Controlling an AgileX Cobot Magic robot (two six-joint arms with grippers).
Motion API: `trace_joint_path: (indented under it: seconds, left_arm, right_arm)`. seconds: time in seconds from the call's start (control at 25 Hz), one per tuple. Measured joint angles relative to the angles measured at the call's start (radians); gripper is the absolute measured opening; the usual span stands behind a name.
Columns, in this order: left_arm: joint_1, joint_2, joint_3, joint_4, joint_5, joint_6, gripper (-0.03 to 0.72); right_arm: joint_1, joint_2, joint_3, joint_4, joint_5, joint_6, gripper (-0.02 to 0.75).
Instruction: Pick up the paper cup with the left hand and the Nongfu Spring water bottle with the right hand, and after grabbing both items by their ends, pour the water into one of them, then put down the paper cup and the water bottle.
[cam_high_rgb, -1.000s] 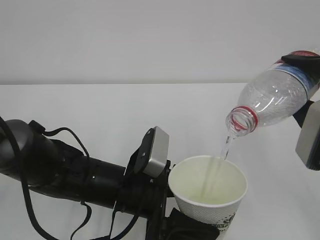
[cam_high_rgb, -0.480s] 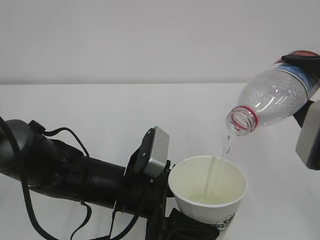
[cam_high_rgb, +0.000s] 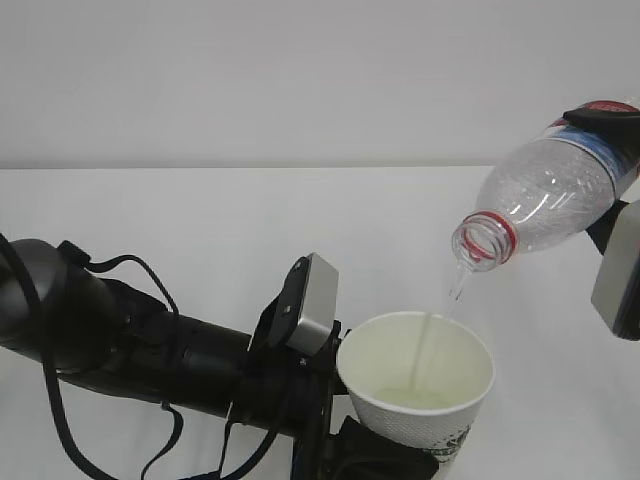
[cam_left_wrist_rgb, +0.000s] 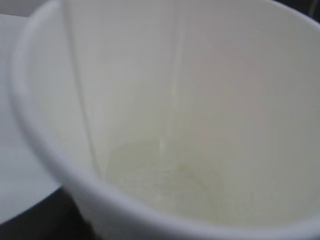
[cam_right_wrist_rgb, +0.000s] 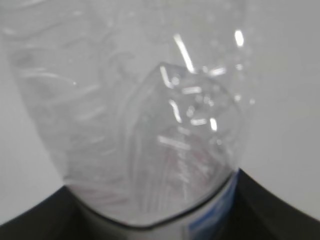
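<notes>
Spillage is the main worry here: the Nongfu Spring water bottle (cam_high_rgb: 545, 200), tipped neck-down at the upper right, lets a thin thread of the water (cam_high_rgb: 428, 345) fall from its open mouth into the paper cup (cam_high_rgb: 417, 385), and the stream lands near the centre of the opening. If the bottle tilts further or drifts rightward, the thread could, I judge, cross the rolled rim and wet the white bench (cam_high_rgb: 200, 220). The right end effector (cam_high_rgb: 612, 160) is clamped on the labelled rear end of the bottle, far from the neck, so a slip or a twist there would swing the mouth widely. The left end effector (cam_high_rgb: 375, 452) is closed on the cup low on its wall, with the cup upright and lifted near the frame's lower edge; squeezing soft paper could buckle it as it fills. In the left wrist view only a shallow pale pool covers the cup's bottom, so overflow looks remote.
</notes>
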Motion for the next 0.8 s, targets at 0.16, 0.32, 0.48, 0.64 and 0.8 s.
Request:
trace_joint_path:
  seconds: [0.16,0.32,0.48,0.64,0.8]
  left_arm:
    - [0.000,0.000,0.000,0.000,0.001,0.000,0.513]
    - [0.000,0.000,0.000,0.000,0.001,0.000,0.513]
    - [0.000,0.000,0.000,0.000,0.001,0.000,0.513]
    - [0.000,0.000,0.000,0.000,0.002,0.000,0.513]
    - [0.000,0.000,0.000,0.000,0.002,0.000,0.513]
  right_arm:
    - [0.000,0.000,0.000,0.000,0.000,0.000,0.459]
    - [0.000,0.000,0.000,0.000,0.000,-0.005,0.459]
    - [0.000,0.000,0.000,0.000,0.000,-0.007,0.459]
    - [0.000,0.000,0.000,0.000,-0.001,-0.007,0.459]
    - [0.000,0.000,0.000,0.002,-0.001,-0.009,0.459]
